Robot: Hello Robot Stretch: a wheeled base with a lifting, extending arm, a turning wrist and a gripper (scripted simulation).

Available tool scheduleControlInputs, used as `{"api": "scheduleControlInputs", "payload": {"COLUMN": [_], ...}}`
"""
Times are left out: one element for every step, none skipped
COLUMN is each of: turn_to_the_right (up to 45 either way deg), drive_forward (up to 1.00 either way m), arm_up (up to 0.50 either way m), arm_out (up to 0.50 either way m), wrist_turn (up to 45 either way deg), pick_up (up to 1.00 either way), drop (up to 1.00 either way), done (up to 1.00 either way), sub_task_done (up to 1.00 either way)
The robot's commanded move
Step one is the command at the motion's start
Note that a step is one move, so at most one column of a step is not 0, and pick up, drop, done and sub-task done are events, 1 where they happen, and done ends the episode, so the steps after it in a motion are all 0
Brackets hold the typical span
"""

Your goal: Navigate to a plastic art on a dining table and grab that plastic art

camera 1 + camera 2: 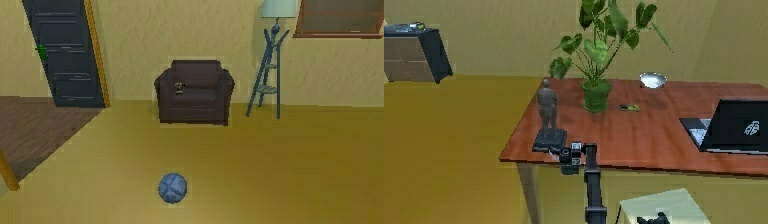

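The statue (547,108) stands near the tabletop (644,135) edge, seemingly at eleven o'clock from the hand (571,156) (whether it holds anything I cannot tell), so approach its middle gently, avoiding a topple.

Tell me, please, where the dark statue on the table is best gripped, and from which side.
Probably the slim middle of the statue, above its flat base, approached from the near edge of the table, where the end effector is. The figure is narrow and upright; the plant stands farther back.
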Motion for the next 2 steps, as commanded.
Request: {"api": "scheduleControlInputs", "payload": {"turn_to_the_right": [0.0,0.0], "drive_forward": [0.00,0.00], "arm_up": [0.00,0.10], "arm_out": [0.00,0.00], "wrist_turn": [0.0,0.0], "pick_up": [1.00,0.00], "drop": [0.00,0.00], "done": [0.00,0.00], "sub_task_done": [0.00,0.00]}}
